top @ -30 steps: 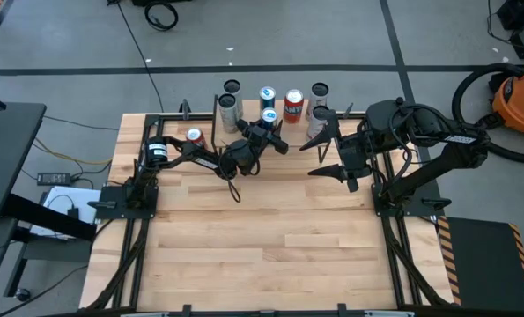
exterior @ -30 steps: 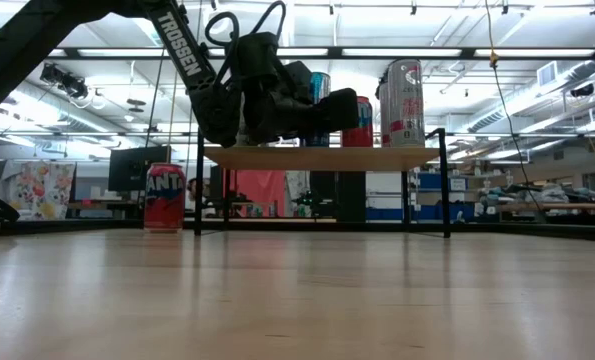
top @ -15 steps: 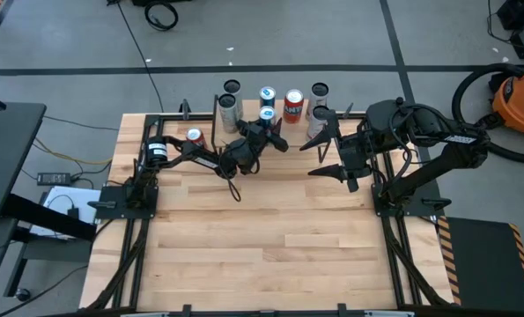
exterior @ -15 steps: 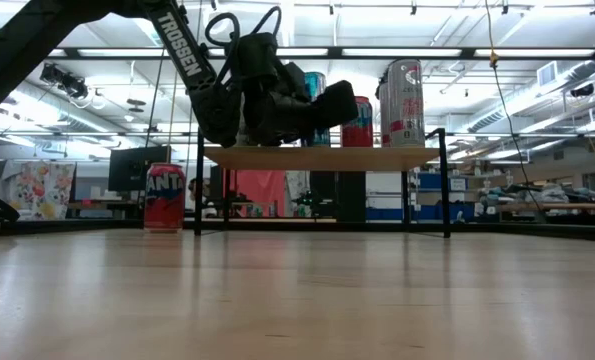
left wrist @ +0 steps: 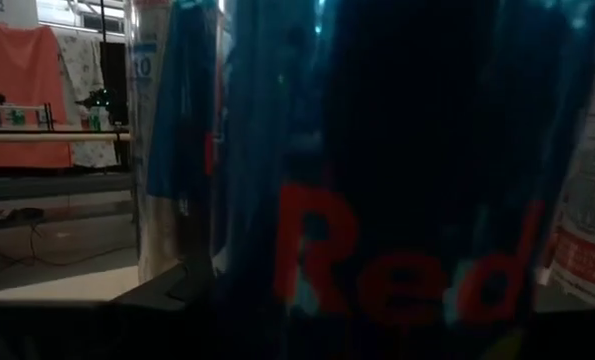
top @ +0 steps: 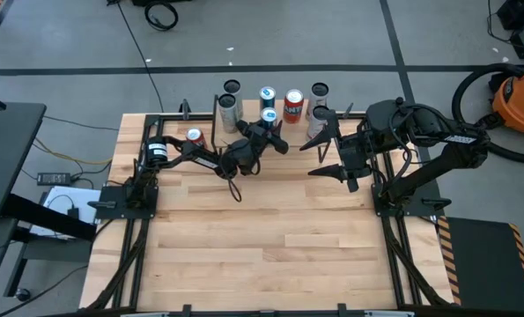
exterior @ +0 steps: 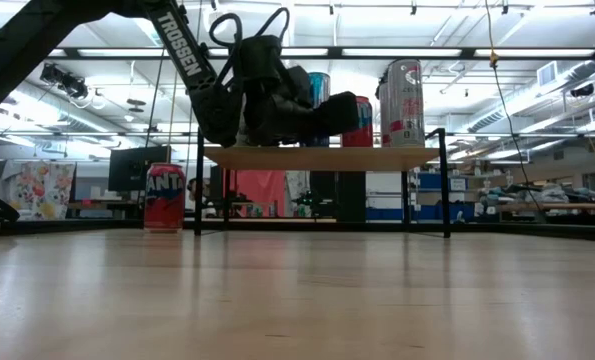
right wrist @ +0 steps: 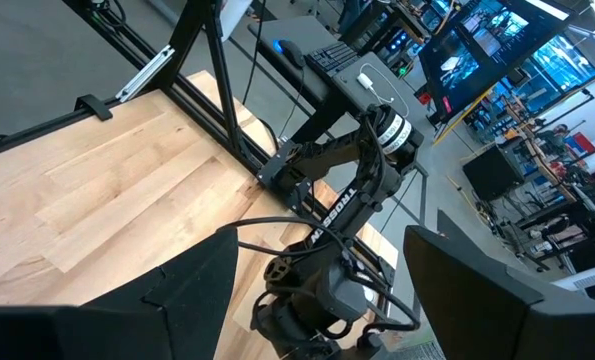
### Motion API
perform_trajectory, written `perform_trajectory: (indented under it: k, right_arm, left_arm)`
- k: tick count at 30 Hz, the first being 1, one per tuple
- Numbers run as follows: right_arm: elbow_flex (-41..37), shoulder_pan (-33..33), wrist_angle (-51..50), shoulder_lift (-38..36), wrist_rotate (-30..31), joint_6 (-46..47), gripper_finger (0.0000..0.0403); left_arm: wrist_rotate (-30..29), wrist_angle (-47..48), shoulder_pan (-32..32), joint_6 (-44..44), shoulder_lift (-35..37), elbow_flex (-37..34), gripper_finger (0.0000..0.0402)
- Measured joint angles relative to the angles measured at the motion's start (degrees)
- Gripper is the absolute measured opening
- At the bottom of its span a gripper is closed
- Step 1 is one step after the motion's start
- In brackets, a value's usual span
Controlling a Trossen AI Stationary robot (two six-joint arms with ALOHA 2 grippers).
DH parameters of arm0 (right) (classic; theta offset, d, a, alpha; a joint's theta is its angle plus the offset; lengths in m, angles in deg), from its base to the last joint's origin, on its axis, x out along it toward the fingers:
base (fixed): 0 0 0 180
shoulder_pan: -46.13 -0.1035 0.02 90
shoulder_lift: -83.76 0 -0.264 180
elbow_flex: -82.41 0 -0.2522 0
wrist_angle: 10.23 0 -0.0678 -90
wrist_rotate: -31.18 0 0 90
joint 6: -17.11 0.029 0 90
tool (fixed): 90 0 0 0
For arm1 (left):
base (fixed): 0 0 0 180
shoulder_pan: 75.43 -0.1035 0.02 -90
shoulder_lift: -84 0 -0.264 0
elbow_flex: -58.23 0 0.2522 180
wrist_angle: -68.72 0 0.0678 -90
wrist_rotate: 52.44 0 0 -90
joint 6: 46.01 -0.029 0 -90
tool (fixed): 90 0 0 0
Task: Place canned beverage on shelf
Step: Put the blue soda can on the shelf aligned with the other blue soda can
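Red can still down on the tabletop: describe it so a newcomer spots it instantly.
Start from the shelf, the small raised light-wood board on black legs at the table's far edge, crowded with cans. Just off its left end, beside the left arm, a lone red can stands upright on the tabletop. It is the only can not on the shelf, red with white lettering in the low view.

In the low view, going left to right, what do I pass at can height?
Red can on the table → left arm → left tool over the shelf → tall silver can on the shelf. The cans behind the tool overlap it, so I leave them out.
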Motion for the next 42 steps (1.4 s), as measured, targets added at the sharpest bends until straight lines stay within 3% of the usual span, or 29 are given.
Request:
perform_trajectory:
  k: [10, 20, 28, 35, 42]
  right_arm:
    - [0.0, 0.0, 0.0, 0.0, 0.0, 0.02, 0.0295]
    - [0.0, 0.01, -0.48, 0.0, -0.01, 0.2, 0.0295]
    - [0.0, 0.0, -1.63, 0.0, -0.01, 0.17, 0.0295]
    - [0.0, 0.0, -1.62, 0.01, -0.01, 0.15, 0.0295]
    - [0.0, 0.0, -1.6, 0.01, -0.01, 0.04, 0.0295]
  left_arm:
    - [0.03, -0.21, -0.02, -0.17, 0.0, 0.0, 0.0258]
    - [0.07, -0.67, -0.02, -1.64, 0.02, -0.02, 0.0312]
    - [-1.41, -0.67, 0.22, -1.69, 0.02, -0.02, 0.0314]
    - [-5.07, -1.26, 0.57, -6.86, 0.02, -0.02, 0.0314]
    - [-6.17, -6.7, 2.59, -10.69, 0.09, -0.02, 0.0314]
